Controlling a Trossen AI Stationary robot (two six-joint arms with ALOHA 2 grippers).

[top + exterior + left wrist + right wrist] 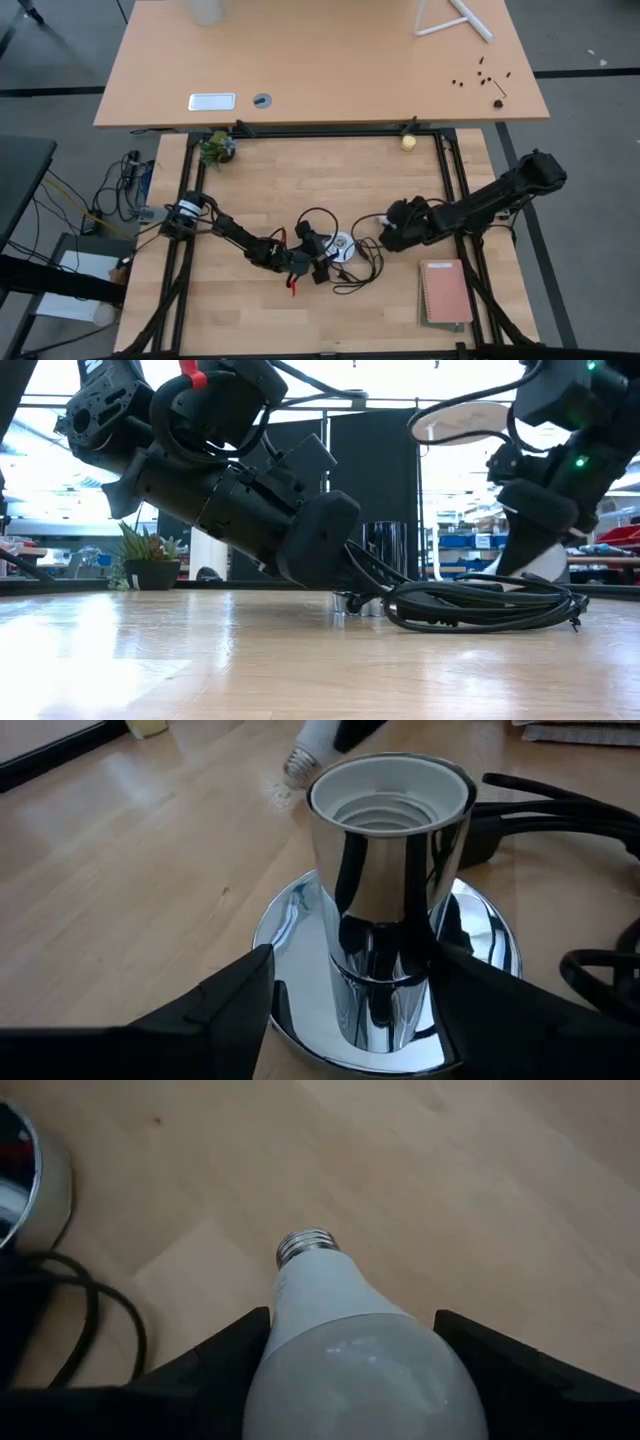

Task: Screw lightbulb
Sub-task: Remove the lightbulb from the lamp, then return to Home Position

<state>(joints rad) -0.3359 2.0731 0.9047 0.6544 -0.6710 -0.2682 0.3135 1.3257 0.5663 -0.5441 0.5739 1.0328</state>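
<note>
The chrome socket [390, 870], an upright tube on a round silver disc [343, 245], stands on its disc mid-table, open end up. My left gripper [355, 1005] is open, one finger on each side of the tube's lower part, with bare disc showing between one finger and the tube. My right gripper [350, 1380] is shut on the white lightbulb [345, 1350], just right of the socket. The bulb's screw base [305, 1245] points ahead, and it also shows in the left wrist view [297, 762], low over the wood beyond the socket. My right gripper pinches the bulb's wide white globe [290, 1340] between its two fingers, one on each side. The fingers slant down from the table's right side and lie along the bulb. The bulb is tilted, screw base foremost and low. Whether the base touches the wood cannot be told.
The socket's black cord [480, 605] lies coiled on the table in front of and right of the socket [352, 272]. A brown notebook [445, 292] lies near the right front. A small potted plant [215, 148] and a yellowish ball [408, 142] sit at the far edge.
</note>
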